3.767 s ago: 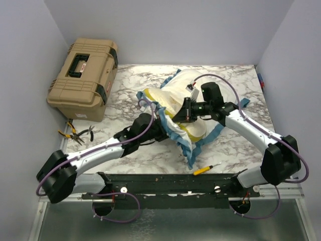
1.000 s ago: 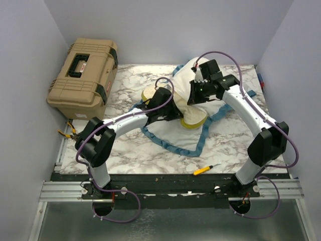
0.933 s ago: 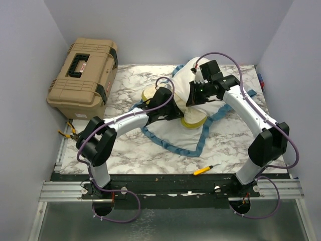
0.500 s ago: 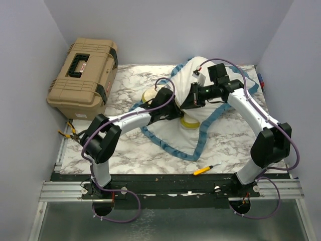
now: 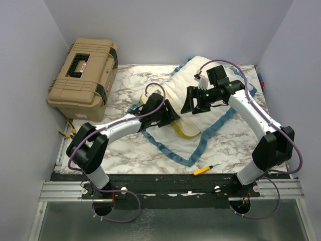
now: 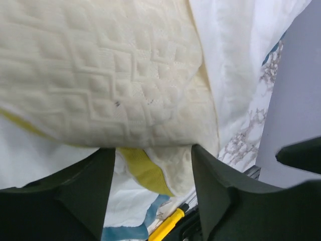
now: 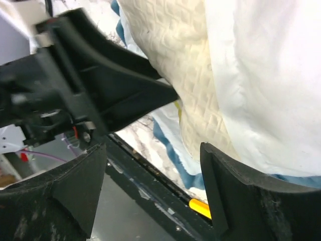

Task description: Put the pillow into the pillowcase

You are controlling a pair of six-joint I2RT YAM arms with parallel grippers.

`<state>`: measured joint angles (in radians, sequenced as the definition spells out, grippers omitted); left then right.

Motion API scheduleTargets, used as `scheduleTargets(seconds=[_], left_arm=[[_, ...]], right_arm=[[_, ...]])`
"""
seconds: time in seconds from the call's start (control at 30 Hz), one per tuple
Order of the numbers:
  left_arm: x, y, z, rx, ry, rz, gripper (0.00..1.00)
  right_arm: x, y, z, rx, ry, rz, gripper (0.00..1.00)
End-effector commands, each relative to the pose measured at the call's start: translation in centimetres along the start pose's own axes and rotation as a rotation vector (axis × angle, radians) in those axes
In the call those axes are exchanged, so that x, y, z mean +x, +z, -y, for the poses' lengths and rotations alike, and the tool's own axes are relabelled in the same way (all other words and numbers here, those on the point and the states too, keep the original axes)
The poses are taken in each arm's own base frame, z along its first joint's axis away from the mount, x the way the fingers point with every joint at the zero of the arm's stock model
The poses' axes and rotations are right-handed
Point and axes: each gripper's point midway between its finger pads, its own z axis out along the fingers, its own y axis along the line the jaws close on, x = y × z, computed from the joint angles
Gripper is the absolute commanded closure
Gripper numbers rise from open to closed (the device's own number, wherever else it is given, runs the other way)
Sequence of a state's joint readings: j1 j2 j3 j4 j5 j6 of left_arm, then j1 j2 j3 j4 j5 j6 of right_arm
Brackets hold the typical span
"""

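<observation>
Plainly wide, empty: left gripper (image 6: 152,150); right gripper (image 7: 153,146)

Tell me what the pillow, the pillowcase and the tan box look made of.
Pillow: soft cream fabric, seemingly over padding, matte; quilted square dimples show. Pillowcase: thin woven cloth, probably cotton or a blend; plain white inside, wrinkled, with blue ruffled trim. Tan box: looks like moulded hard plastic, satin; ribbed lid, black handle and latches.
</observation>
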<state>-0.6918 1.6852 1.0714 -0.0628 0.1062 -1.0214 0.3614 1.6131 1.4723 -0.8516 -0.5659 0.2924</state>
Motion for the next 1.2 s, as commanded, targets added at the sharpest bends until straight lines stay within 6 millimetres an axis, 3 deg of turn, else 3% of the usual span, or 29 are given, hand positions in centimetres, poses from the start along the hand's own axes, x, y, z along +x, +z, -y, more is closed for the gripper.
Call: scheduleTargets(seconds=[0.0,0.2,0.37,0.53,0.67,0.73,0.8,0.87,0.97,1.17], left_arm=[[-2.5,-4.1,-0.9,-0.039,-0.012,0.14,0.33],[-1.8,-7.1,-4.1,-0.117,-0.019,0.134,0.29],[-1.8,-8.7,-8.1,-0.212,-0.054,0.142,0.29],[-1.0,-9.2,-9.3,-0.226,-0.04,0.106,0.29],[-0.6,-9.2,-9.7,-0.23,-0.034,0.091,0.29],[-0.1,-9.0,-9.7,-0.224,-0.031,0.063,0.29],[0.2,-8.7,-9.5,-0.216,-0.026,0.034,0.29],[0.3,-8.4,-9.1,-0.204,-0.019,0.016,0.29],[-0.2,-8.0,-8.0,-0.183,-0.009,0.013,0.3],[-0.7,-5.7,-5.5,-0.128,-0.015,-0.003,0.32]], right_arm=[[-0.4,-0.9,0.2,0.072,-0.108,0.034,0.19],[0.4,1.6,0.2,0.219,-0.264,0.009,0.14],[0.3,5.4,1.2,0.402,-0.394,0.057,0.11],[-1.6,9.1,2.0,0.524,-0.462,0.116,0.01],[-2.2,12.5,3.7,0.581,-0.474,0.054,0.01],[-2.1,14.2,4.6,0.598,-0.482,-0.001,0.07],[-2.7,14.4,4.1,0.57,-0.467,0.003,0.17],[-3.7,13.9,2.9,0.496,-0.416,0.039,0.4],[-4.8,12.6,1.8,0.338,-0.289,0.068,0.61],[-5.0,10.3,3.0,0.018,0.007,0.053,0.98]])
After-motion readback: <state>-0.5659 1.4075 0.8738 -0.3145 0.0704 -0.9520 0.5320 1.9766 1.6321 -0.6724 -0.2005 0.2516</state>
